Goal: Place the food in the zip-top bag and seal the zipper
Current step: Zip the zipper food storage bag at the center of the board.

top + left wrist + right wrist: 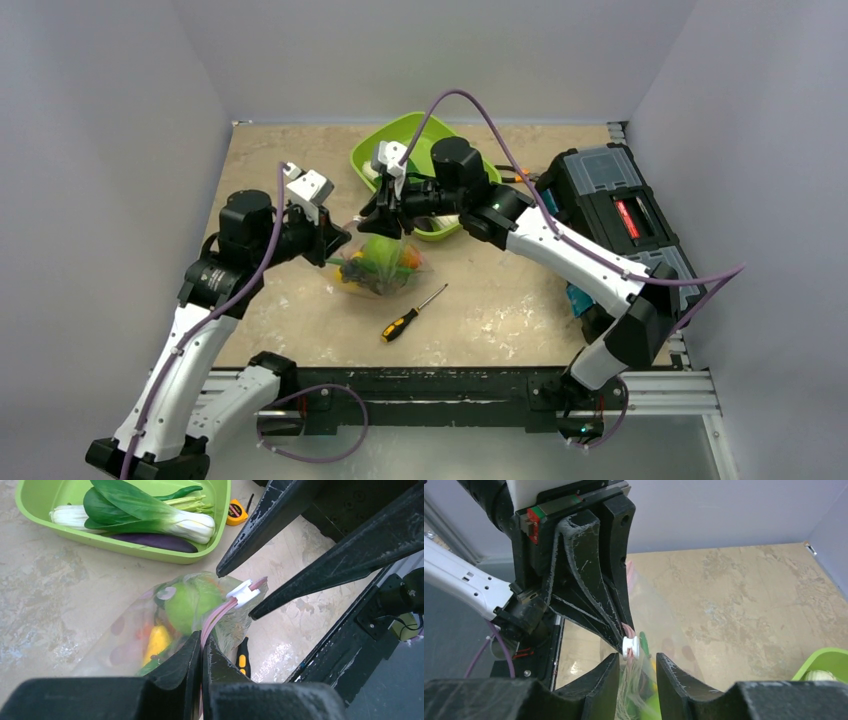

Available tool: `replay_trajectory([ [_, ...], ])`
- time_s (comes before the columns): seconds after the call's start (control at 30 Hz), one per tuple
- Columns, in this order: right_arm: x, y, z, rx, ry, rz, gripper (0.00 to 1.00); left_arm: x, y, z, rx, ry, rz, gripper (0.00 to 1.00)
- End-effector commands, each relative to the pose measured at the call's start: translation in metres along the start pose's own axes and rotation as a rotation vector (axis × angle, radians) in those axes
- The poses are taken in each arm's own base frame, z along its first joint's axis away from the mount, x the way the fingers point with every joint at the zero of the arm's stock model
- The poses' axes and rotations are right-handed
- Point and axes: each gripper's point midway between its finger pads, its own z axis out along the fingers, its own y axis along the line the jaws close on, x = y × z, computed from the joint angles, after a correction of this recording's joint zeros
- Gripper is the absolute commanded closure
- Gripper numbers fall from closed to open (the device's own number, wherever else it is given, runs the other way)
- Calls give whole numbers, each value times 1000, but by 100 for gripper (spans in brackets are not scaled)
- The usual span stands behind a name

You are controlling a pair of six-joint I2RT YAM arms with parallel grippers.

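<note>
The zipper is being clamped taut by the clenched left gripper while its slider is being bracketed by the right gripper, jaws parted, probably needing a square pinch.

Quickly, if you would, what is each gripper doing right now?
Left gripper: closed, pinching the zipper.
Right gripper: open, fingers either side of the white slider.

The zipper is coloured pink, its slider white. Green and yellow food is seen through the clear zip-top bag; the upper-left tray is lime-green.
</note>
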Motion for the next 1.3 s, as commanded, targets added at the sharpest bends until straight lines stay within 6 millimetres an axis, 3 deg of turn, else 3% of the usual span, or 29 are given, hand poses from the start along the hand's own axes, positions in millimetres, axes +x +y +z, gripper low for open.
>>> replay_trajectory([
  [0.0,-35,7,-16,-15,-58,-117,68,-13,-8,1,51,-42,-23,100],
  [0.2,-48,9,-19,-21,-68,-144,68,-13,-8,0,54,-41,-26,100],
  [0.53,-49,17,-16,-19,-38,-153,73,-14,-10,-2,56,-51,-25,100],
  [0.67,-48,19,-13,-23,-27,-156,63,-14,-10,-2,58,-49,-27,100],
  [0.97,-41,14,-6,1,17,-165,71,-15,-12,-3,67,-58,-23,100],
  [1.27,-33,9,-3,16,58,-165,69,-16,-13,-4,72,-62,-19,100],
])
